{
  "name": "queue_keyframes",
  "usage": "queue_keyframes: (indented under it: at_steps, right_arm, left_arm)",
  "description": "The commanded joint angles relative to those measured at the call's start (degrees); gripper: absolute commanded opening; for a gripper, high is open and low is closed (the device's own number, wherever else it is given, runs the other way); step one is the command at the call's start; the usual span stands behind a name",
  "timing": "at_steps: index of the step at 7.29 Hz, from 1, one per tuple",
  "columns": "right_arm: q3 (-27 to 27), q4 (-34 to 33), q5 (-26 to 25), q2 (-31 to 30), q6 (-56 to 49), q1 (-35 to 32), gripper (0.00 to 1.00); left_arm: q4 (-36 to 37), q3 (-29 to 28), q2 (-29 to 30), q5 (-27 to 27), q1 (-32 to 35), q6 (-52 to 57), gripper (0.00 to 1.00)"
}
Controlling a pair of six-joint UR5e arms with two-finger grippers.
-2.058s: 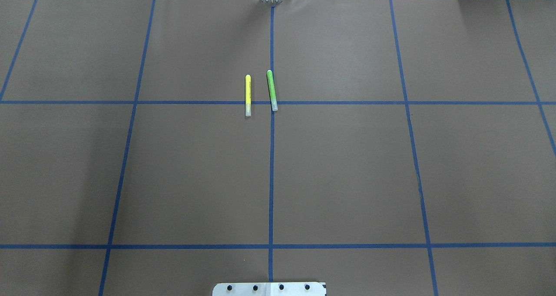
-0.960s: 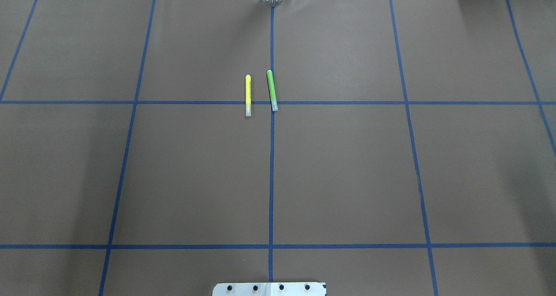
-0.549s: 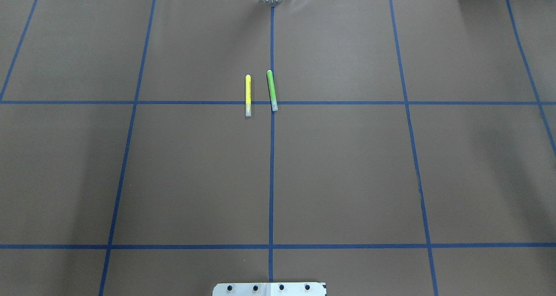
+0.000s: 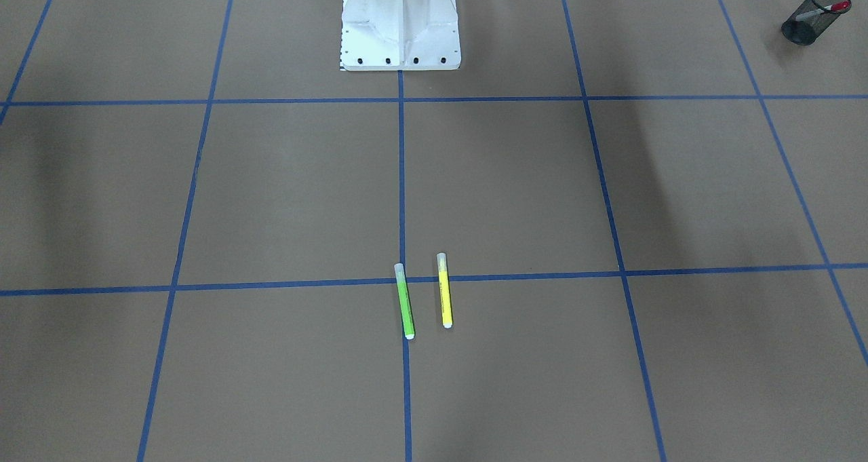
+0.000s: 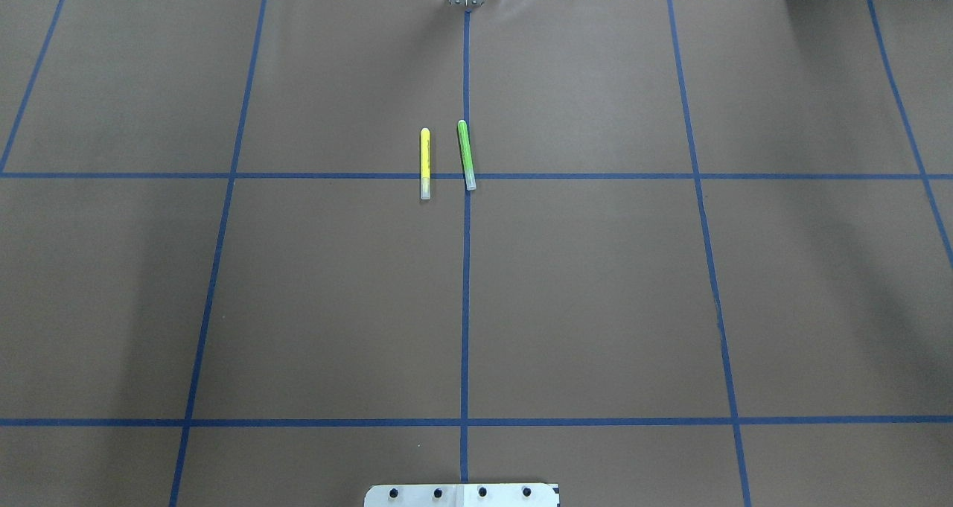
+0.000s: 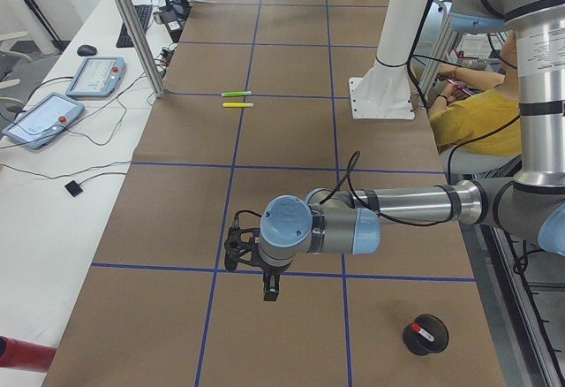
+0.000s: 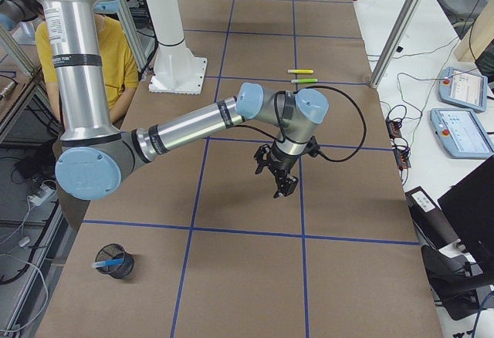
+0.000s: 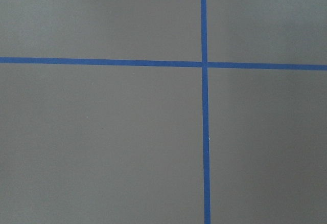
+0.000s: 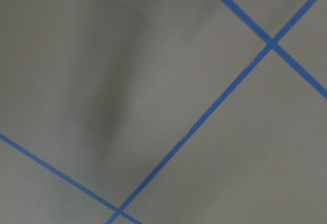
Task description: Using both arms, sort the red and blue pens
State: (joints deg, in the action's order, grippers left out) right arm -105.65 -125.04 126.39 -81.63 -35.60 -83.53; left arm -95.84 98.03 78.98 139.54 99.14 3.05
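Your red pen (image 4: pixel 824 9) sits in the left cup (image 4: pixel 797 31), the blue pen (image 7: pixel 106 263) in the right cup (image 7: pixel 121 271). Left gripper (image 6: pixel 270 292) and right gripper (image 7: pixel 278 190) hang over the worktop (image 5: pixel 595 306); both are open.

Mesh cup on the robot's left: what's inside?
One red pen, leaning on the rim of the black mesh cup, red end sticking out. Its lower part is hidden in the cup; the dark bottom can't be made out.
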Motion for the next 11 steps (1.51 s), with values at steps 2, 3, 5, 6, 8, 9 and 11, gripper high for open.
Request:
queue_keyframes:
  at_steps: [2, 3, 5, 6, 8, 9, 11]
  right_arm:
    - [5.50, 23.24, 1.58, 1.39, 34.28, -0.05, 0.99]
    - [10.15, 32.05, 1.49, 0.17, 36.90, -0.23, 0.99]
    - [12.05, 41.43, 1.58, -6.13, 37.62, -2.94, 0.99]
    - [10.92, 44.15, 1.67, -10.26, 38.84, -4.08, 0.99]
    - [6.54, 47.42, 1.84, -18.96, 46.20, -4.36, 0.99]
    - [4.07, 46.91, 5.67, -21.44, 47.20, -4.53, 0.99]
    - [2.74, 42.64, 7.38, -21.74, 47.12, -5.50, 1.00]
  left_arm:
    - [0.04, -0.21, 0.04, 0.04, -0.09, -0.24, 1.00]
    - [0.04, -0.21, 0.04, 0.04, -0.09, -0.33, 1.00]
    - [0.04, -0.12, 0.04, 0.04, -0.09, -0.33, 1.00]
    - [0.04, -0.12, 0.04, 0.04, -0.09, -0.33, 1.00]
    - [-0.05, -0.03, 0.04, 0.04, 0.00, -0.41, 1.00]
    - [-0.05, -0.12, 0.12, 0.04, -0.09, -0.41, 1.00]
    - [-0.05, -0.12, 0.12, 0.04, -0.09, -0.41, 1.00]
